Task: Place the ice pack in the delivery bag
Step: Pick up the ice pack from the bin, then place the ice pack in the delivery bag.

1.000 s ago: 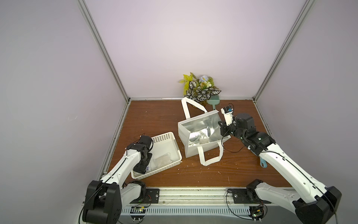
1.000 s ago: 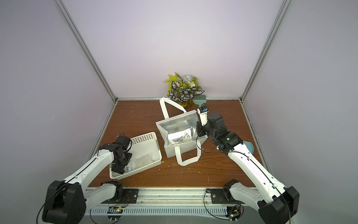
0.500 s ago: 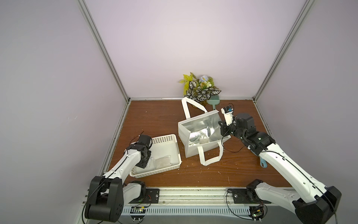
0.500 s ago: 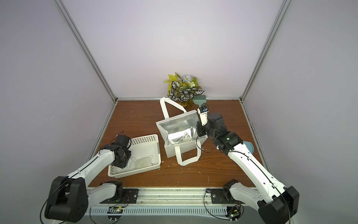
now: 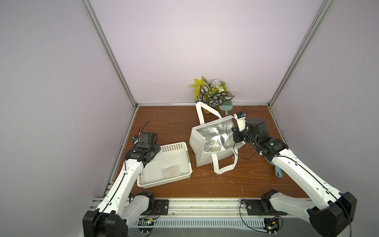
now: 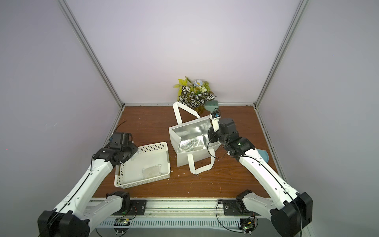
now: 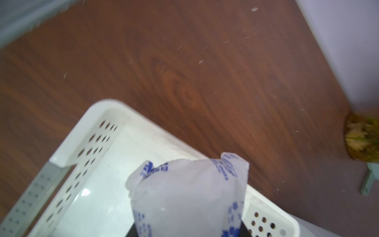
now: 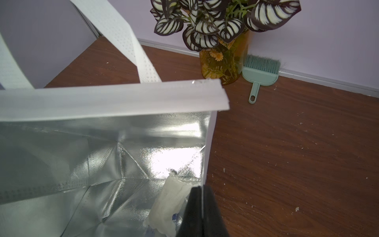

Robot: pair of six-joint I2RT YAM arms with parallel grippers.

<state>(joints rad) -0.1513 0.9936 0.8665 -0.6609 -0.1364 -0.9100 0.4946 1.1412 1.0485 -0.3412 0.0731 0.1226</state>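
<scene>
Left gripper (image 5: pixel 157 152) is clenched on an ice pack (image 7: pixel 188 195), a white pouch with blue print that sticks out from between the dark fingers in the left wrist view. It hangs over the far left corner of the basket (image 5: pixel 166 181), a white perforated tray on the left part of the desk (image 5: pixel 174 123). From the top views the arm covers most of this pack.

A second pack (image 5: pixel 171 171) lies flat on the basket floor, close to the near right wall.

Just right of the basket stands the bag (image 5: pixel 203 156), open at the top, with its silver lining showing in both top views. One handle (image 5: pixel 205 112) rises at its far side, and the other handle (image 5: pixel 225 169) droops down the near wall onto the desk. A third pack (image 8: pixel 170 203) rests crumpled on the foil bottom, towards the right side wall.

Behind the bag, against the back wall, is a plant (image 5: pixel 213 95) with striped leaves in an amber vase (image 8: pixel 223 61). A pale green brush (image 8: pixel 260 71) leans beside the vase.

Right gripper (image 8: pixel 202 197) is closed tight on the bag's right side wall at the rim; the thin edge of that wall runs between its two black fingers.

Under the right arm, part of a blue dustpan (image 6: pixel 263 157) shows on the desk, well apart from the bag.
</scene>
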